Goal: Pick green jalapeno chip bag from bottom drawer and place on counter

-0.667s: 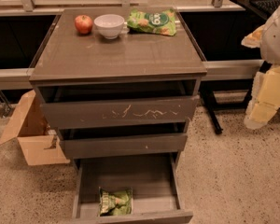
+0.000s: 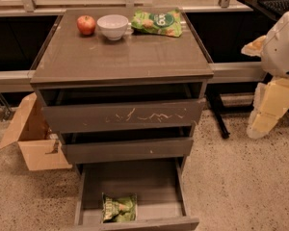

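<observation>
Change since the earlier frame is slight: the cabinet and everything on it stay where they were, the gripper has moved a little left and down, and the green jalapeno chip bag (image 2: 119,208) has not shifted.

In the one camera view the bag lies in the bottom drawer (image 2: 135,184), which is pulled out. It sits on the flat floor close to the low front, left of the middle. The bag is dark-green crumpled foil with yellowish patches and pale lettering. Its long axis runs roughly along the drawer front; which end is its top cannot be told.

The drawer is plain grey-brown wood. Above it are a partly open middle drawer (image 2: 127,149) and a top drawer (image 2: 120,115) whose front bears white scratches. The counter (image 2: 120,57) is a broad glossy grey-brown slab that slightly overhangs the drawers. Along its far edge stand a red apple (image 2: 86,24), a round white bowl (image 2: 112,26) just beside it, and a flatter, brighter green bag (image 2: 156,22) with a round dark-green logo.

The gripper is pale cream and blocky. It hangs below the white arm (image 2: 285,44) at the right edge, well apart from the cabinet, above the speckled floor (image 2: 241,186). It is open; it holds nothing that can be seen.

An open cardboard box (image 2: 33,138) sits on the floor left of the cabinet.
</observation>
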Robot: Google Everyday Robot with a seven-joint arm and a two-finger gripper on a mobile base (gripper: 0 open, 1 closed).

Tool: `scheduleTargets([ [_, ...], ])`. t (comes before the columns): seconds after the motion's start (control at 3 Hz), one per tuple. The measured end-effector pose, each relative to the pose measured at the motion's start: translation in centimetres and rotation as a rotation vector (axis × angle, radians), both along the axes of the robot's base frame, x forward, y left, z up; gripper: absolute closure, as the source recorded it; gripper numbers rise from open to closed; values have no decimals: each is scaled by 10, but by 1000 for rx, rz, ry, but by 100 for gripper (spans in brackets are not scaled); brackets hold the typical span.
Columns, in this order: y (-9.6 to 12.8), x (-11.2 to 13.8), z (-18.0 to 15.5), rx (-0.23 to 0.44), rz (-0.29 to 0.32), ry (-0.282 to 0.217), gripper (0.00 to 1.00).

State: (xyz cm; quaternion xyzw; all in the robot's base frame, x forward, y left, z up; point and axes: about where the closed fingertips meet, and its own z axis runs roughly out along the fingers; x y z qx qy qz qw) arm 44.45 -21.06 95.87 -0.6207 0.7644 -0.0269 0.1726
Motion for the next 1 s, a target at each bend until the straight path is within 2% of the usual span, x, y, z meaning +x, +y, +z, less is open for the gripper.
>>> scheduleTargets([
  [0.33, 12, 15, -50, 81, 81, 29, 0],
  [0.67, 21, 24, -81, 155, 122, 51, 0],
  [1.0, 37, 39, -127, 292, 151, 103, 0],
])
